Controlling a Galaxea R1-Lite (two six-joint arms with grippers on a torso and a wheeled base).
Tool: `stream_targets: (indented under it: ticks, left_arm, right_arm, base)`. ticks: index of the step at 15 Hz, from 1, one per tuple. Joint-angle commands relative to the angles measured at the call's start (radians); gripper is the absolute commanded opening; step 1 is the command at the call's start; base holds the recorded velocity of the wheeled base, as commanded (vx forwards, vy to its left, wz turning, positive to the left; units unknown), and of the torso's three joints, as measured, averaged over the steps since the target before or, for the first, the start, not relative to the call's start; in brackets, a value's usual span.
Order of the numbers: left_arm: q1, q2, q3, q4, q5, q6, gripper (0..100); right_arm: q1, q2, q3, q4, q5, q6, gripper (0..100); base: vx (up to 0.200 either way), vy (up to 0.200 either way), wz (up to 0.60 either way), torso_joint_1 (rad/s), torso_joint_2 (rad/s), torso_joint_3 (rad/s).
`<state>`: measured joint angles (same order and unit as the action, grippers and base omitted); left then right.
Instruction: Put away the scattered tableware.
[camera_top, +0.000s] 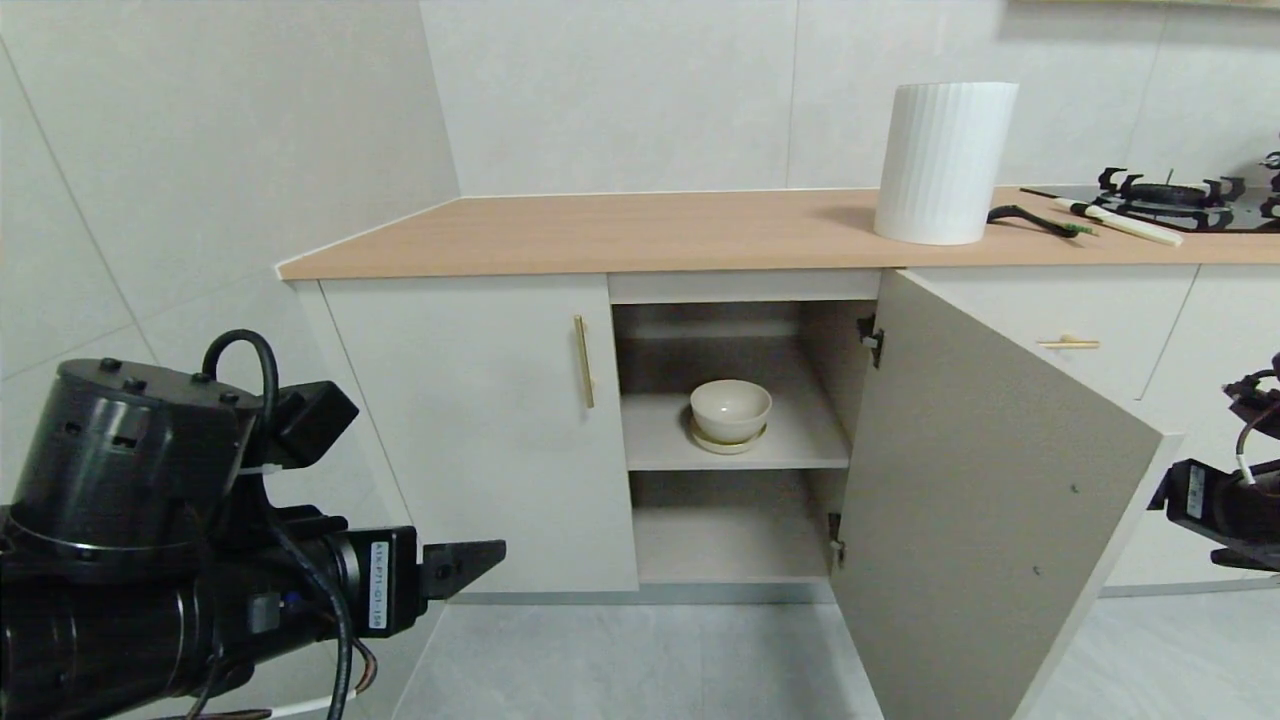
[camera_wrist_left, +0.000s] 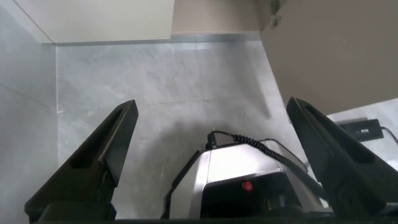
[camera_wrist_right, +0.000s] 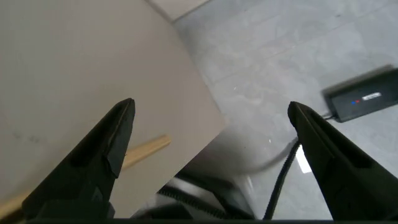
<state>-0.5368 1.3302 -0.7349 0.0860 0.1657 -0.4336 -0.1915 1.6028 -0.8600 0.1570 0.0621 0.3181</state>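
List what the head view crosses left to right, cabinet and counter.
Gold handle on the shut door → bowl on its saucer, middle shelf → white ribbed canister → gas burner. Left out, since they overlap others: open door, counter utensils.

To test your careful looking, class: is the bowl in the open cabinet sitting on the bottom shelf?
No, the bowl sits on a plate on the middle shelf, above the bottom one.
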Motion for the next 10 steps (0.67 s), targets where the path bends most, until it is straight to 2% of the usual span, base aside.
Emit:
stream_targets:
  ticks: [1,2,5,8,10]
  left_arm:
    - [0.000,-0.016,-0.001,0.000,-0.002,0.001,100]
    - [0.000,-0.020,-0.001,0.000,-0.002,0.001,100]
    - [0.000,-0.023,0.003,-0.029,0.001,0.001,100]
    - [0.000,-0.026,0.002,-0.031,0.005,0.003,100]
    - [0.001,-0.023,0.002,-0.031,0.005,0.003,100]
  right_arm:
    - [0.058,0.023,0.006,0.001,0.008,0.010,100]
    - [0.090,0.023,0.007,0.001,0.008,0.012,100]
    - [0.300,0.054,-0.014,-0.010,0.007,0.032,100]
    - [0.466,0.164,-0.136,-0.030,0.001,0.038,100]
    - [0.535,0.232,-0.206,-0.030,-0.001,0.042,100]
  base:
    - [0.000,0.000,0.00,0.000,0.00,0.000]
    - [0.000,0.000,0.00,0.000,0.00,0.000]
    - [0.000,0.000,0.00,0.000,0.00,0.000]
    - [0.000,0.000,0.00,0.000,0.00,0.000]
    - [0.000,0.000,0.00,0.000,0.00,0.000]
